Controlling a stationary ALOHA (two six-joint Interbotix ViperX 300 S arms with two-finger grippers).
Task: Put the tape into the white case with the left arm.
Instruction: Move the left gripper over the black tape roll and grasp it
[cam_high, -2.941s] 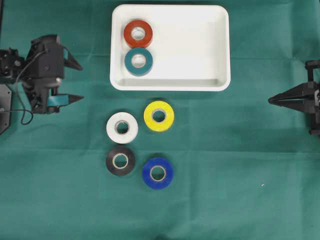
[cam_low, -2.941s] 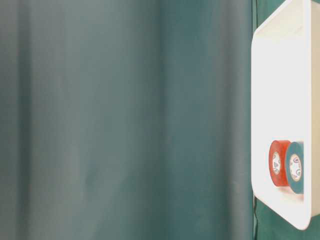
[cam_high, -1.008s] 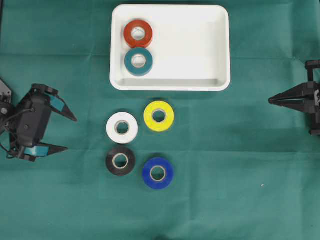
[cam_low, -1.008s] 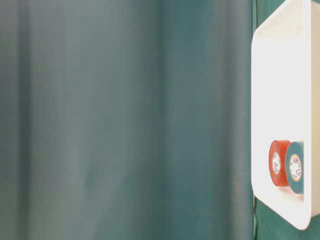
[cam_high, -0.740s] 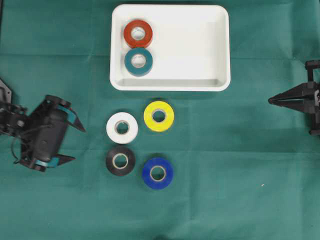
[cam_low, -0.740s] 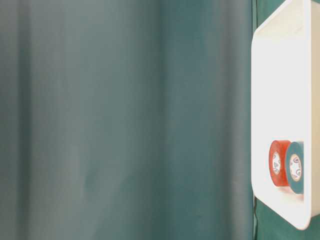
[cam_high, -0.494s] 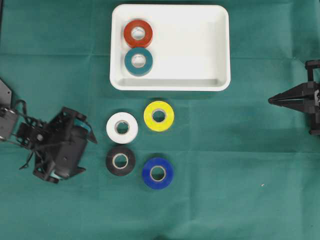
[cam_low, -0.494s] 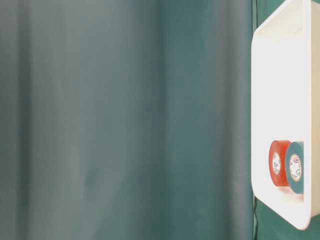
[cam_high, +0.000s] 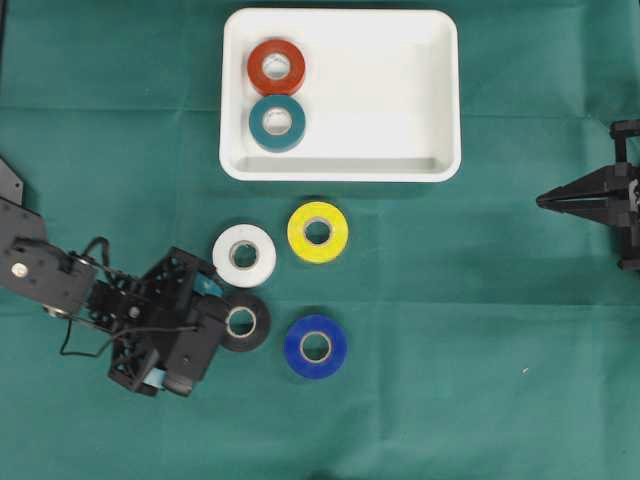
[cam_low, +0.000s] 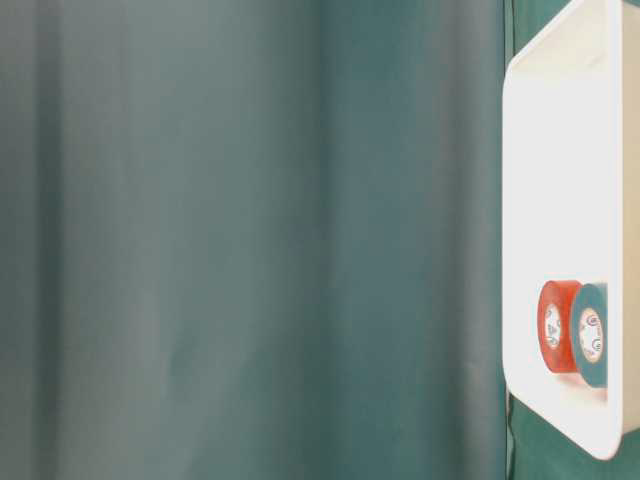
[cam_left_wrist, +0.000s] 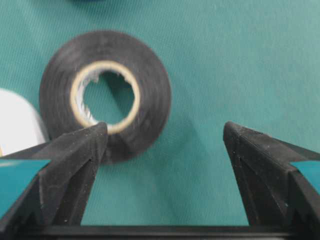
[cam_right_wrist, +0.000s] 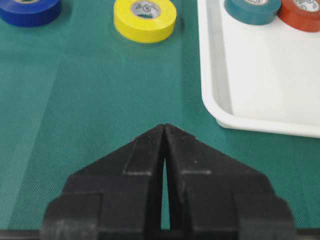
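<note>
Black tape (cam_left_wrist: 105, 95) fills left wrist view, left gripper (cam_left_wrist: 165, 137) spread wide; overhead hides fingertips.

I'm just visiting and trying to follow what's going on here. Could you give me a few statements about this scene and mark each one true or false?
1. Two tape rolls lie in the white case. True: the red tape and the teal tape.
2. The left tool is clamped on the black tape. False: its fingers stand wide open, nothing held.
3. The right tool is shut. True.
4. The yellow tape is inside the case. False: it lies on the green cloth.
5. The blue tape is stacked on the white tape. False: they lie apart.
</note>
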